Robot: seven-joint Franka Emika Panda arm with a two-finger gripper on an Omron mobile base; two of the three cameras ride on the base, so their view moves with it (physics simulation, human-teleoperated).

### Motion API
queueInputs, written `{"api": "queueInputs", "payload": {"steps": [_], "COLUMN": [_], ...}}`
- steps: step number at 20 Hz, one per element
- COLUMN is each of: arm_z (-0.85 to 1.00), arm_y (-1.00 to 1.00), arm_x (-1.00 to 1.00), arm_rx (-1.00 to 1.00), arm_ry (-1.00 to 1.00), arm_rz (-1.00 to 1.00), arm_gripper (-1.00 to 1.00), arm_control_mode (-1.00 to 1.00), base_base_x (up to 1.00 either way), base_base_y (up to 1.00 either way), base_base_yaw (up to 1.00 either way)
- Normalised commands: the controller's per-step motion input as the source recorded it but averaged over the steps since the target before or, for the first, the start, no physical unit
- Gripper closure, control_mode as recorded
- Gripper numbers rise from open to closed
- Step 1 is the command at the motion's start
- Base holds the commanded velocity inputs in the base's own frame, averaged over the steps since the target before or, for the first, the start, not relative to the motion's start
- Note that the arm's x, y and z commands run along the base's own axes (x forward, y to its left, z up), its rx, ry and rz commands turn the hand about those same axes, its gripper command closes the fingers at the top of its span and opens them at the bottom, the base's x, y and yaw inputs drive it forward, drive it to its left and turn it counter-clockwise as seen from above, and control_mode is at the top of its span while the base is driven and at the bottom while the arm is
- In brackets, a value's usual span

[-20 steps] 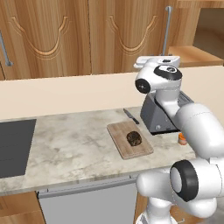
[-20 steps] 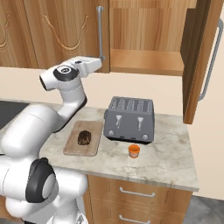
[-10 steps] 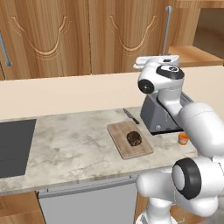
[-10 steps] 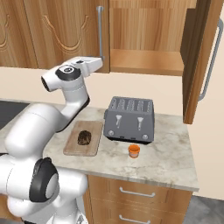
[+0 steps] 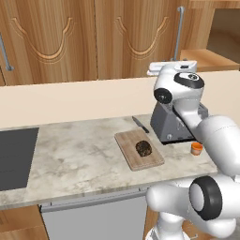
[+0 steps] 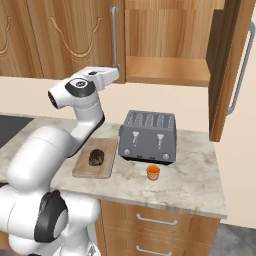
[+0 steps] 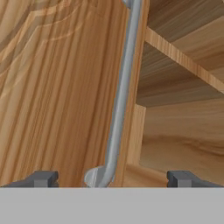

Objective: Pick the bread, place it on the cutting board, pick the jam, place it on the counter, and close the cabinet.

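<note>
Where the counter [image 5: 84,154] runs below the wall units, listed from left to right:

- Black hob panel [image 5: 14,157], set flush into the stone at the far left.
- Cutting board [image 5: 139,149], lying flat near the front edge, just left of the toaster.
- Bread [image 5: 143,148], resting on the right half of the cutting board; also seen from the other side [image 6: 96,157].
- Knife [image 5: 139,124], lying behind the board, dark handle toward the front.
- Toaster [image 6: 149,136], grey, four slots, standing upright between board and jam.
- Jam [image 6: 153,172], standing upright on the stone just in front of the toaster, apart from it.

Above:

- Cabinet [image 6: 167,45], right-hand door swung wide open [image 6: 235,65], shelf inside bare.
- Bar handle [image 7: 122,96], grey, fixed on the closed door beside the open compartment.
- Gripper [image 7: 111,178], raised near the bottom of that bar handle, fingertips [image 7: 43,178] spread wide to either side of it, holding nothing.
</note>
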Motion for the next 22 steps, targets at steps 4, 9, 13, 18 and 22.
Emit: {"api": "queueInputs", "payload": {"steps": [4,9,13,18,22], "arm_z": [0.0,0.0,0.0,0.02,0.07], "arm_y": [-0.02,-0.09,-0.15,-0.24,-0.25], "arm_x": [-0.28,-0.29,-0.29,-0.29,-0.29], "arm_rx": [0.0,0.0,0.0,0.0,0.0], "arm_ry": [0.0,0.0,0.0,0.0,0.0], "arm_rz": [0.01,0.02,0.03,0.02,0.0], "arm_gripper": [-1.0,-1.0,-1.0,-1.0,-1.0], "arm_control_mode": [-1.0,-1.0,-1.0,-1.0,-1.0], "base_base_x": [0.0,0.0,0.0,0.0,0.0], "base_base_y": [0.0,0.0,0.0,0.0,0.0], "base_base_yaw": [0.0,0.0,0.0,0.0,0.0]}}
